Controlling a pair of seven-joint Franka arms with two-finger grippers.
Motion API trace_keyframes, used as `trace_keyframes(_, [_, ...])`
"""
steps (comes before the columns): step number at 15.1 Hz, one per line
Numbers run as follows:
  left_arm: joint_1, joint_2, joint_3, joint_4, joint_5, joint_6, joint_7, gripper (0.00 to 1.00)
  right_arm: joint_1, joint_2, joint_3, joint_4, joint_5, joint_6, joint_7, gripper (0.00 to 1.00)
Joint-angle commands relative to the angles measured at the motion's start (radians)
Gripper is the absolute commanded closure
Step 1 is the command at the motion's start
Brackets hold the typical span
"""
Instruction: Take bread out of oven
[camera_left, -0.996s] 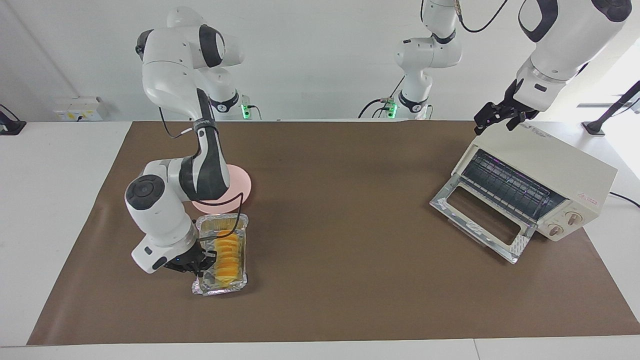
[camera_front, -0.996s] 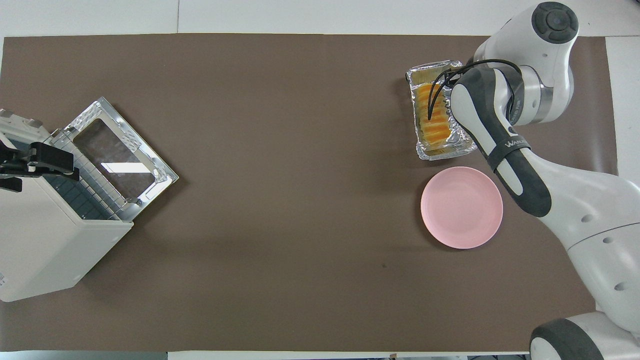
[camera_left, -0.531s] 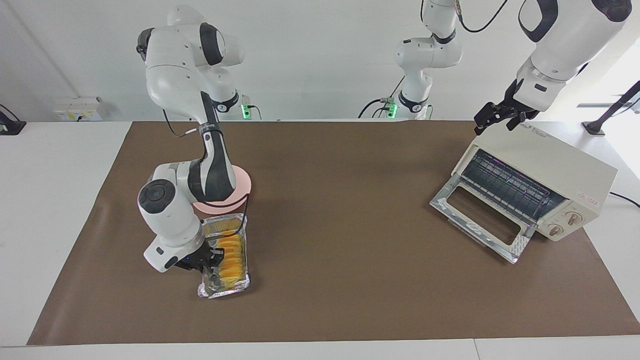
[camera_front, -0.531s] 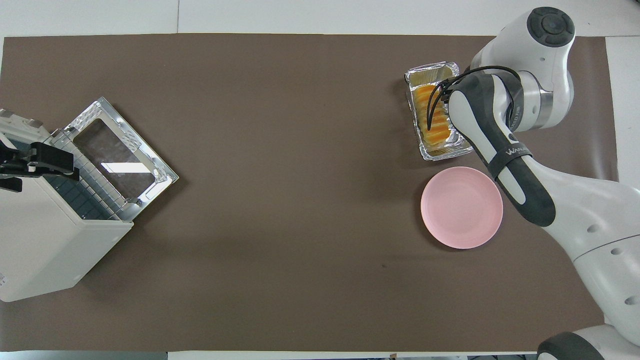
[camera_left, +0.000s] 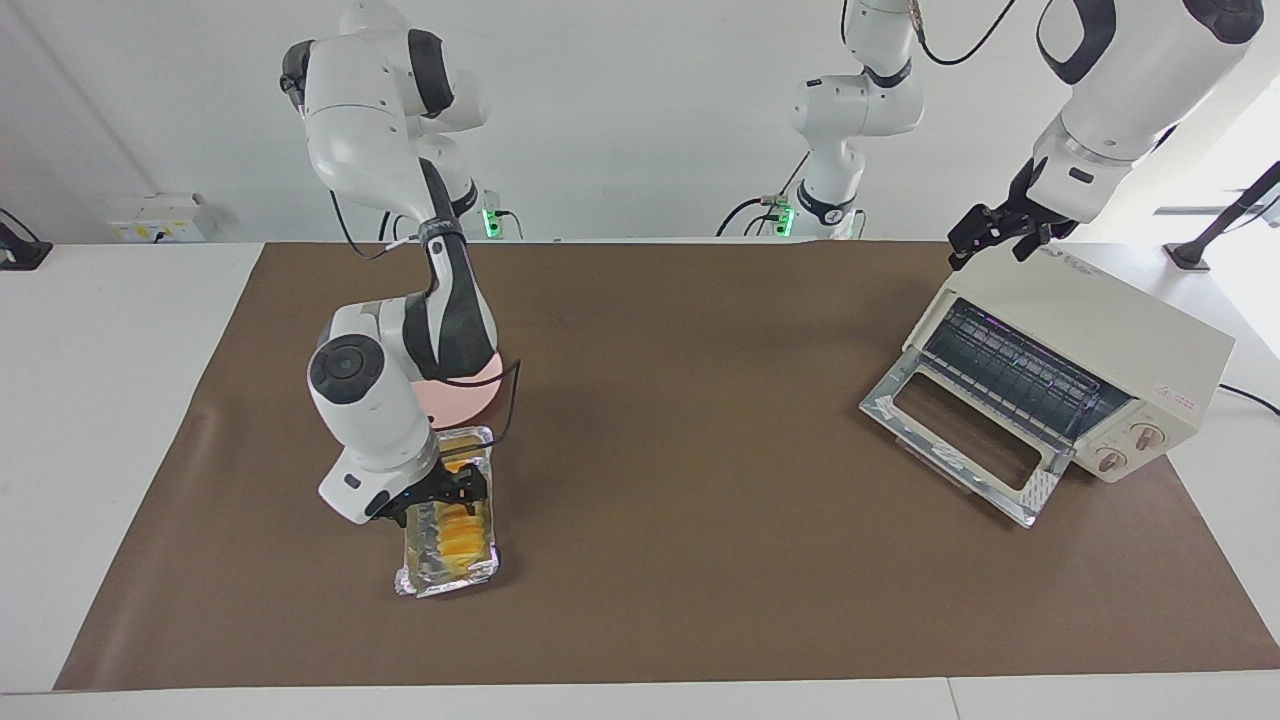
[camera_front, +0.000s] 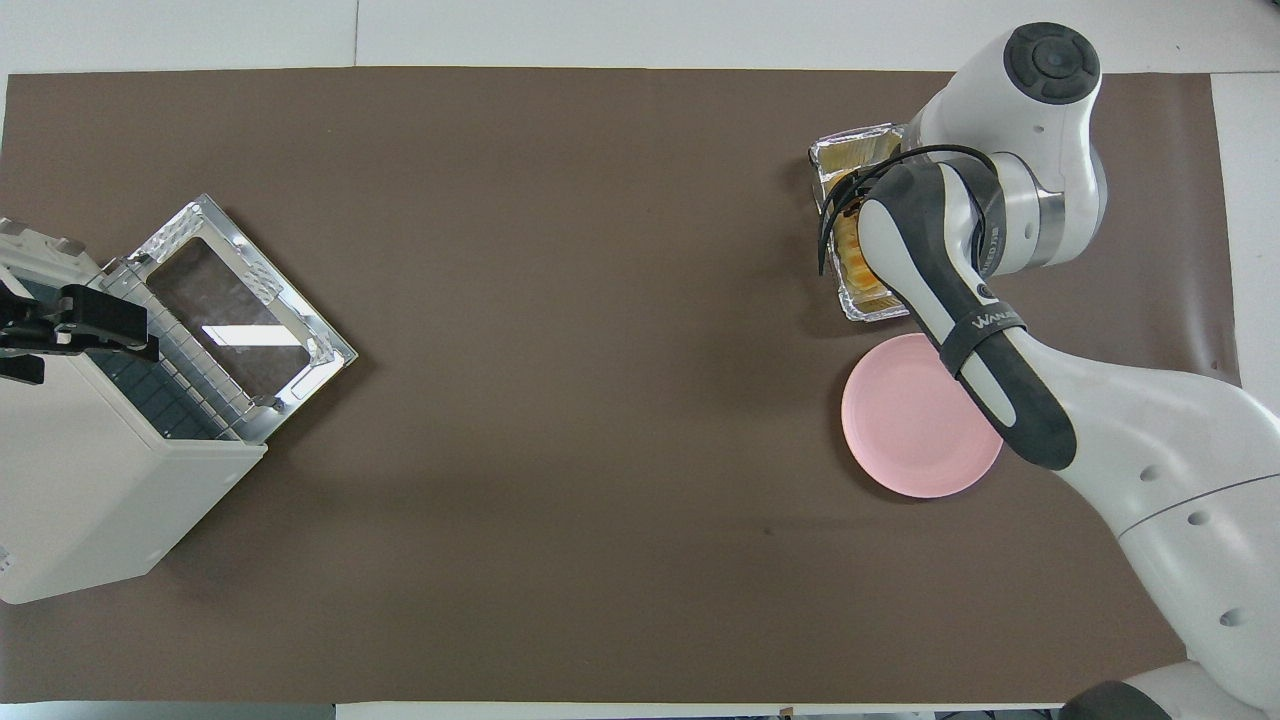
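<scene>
Bread sits in its foil tray outside the oven, right gripper over it

Shifted since a second ago, the right gripper has travelled from the tray's outer long edge, toward the right arm's end of the table, to a spot over the bread itself, and the foil tray has turned slightly on the mat. The bread, a ridged golden-yellow loaf, lies lengthwise in that crinkled silver tray, well apart from the oven and at the right arm's end of the table. In the overhead view only a sliver of the loaf shows past the arm, with the tray's bare end sticking out farther from the robots.

The right gripper's fingers are spread, but whether they touch the loaf cannot be told from either view; nothing is seen lifted. Just beside the tray, nearer to the robots, rests a pink plate, partly covered by the right arm's forearm.

Toward the left arm's end of the table stands the oven, cream-white, its glass door dropped open onto the brown mat and its wire rack showing inside. Over the oven's top edge hangs the left gripper, waiting; its fingers are spread too, and it holds nothing that can be seen.
</scene>
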Motion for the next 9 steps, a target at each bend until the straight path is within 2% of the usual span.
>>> trace_keyframes(1, [0.012,-0.025,-0.006,-0.029,-0.007,0.020,0.003,0.00,-0.002,-0.048,0.001,-0.123,-0.006,0.102,0.014,0.14])
trace_keyframes(3, [0.012,-0.025,-0.008,-0.029,-0.007,0.020,0.003,0.00,-0.002,-0.067,0.001,-0.190,-0.006,0.177,0.015,0.31])
trace_keyframes(4, [0.012,-0.025,-0.008,-0.029,-0.007,0.020,0.003,0.00,-0.002,-0.071,0.001,-0.214,-0.006,0.207,0.015,0.43])
trace_keyframes(6, [0.012,-0.025,-0.008,-0.029,-0.007,0.018,0.003,0.00,-0.011,-0.077,0.002,-0.243,-0.006,0.254,0.012,0.83])
trace_keyframes(7, [0.012,-0.025,-0.006,-0.028,-0.007,0.020,0.003,0.00,-0.012,-0.077,0.002,-0.241,-0.005,0.252,0.012,1.00])
trace_keyframes(9, [0.012,-0.025,-0.008,-0.028,-0.007,0.020,0.003,0.00,-0.008,-0.077,0.001,-0.232,-0.006,0.232,0.005,1.00])
